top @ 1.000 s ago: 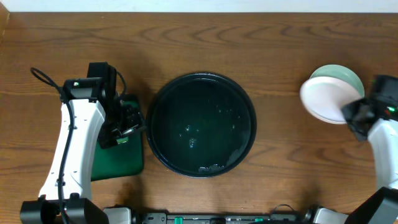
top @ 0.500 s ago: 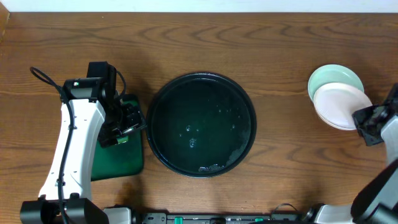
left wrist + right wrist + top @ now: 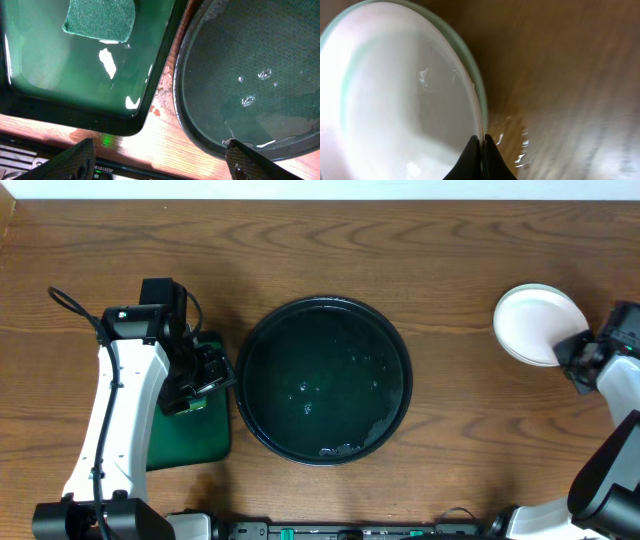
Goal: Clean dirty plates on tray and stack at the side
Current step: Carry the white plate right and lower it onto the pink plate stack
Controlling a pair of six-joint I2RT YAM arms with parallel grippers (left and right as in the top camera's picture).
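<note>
The only writing in view is a strip of small pale lettering on the dark base under the left wrist camera, too small to read. The white round plate (image 3: 535, 325) is held over the brown wooden table (image 3: 400, 250), well to the right of the large round glossy black tray (image 3: 300, 345). It is being lowered onto a pale mint-green plate (image 3: 478, 87) whose rim shows at its edge. The right gripper (image 3: 481, 146) is at the white plate's near rim, its fingertips pressed together on that edge. The black tray carries only water droplets. The left gripper (image 3: 162, 161) hangs spread wide over the gap between the black tray and the dark green rectangular tray (image 3: 50, 70), where a green scouring pad (image 3: 100, 20) lies.
</note>
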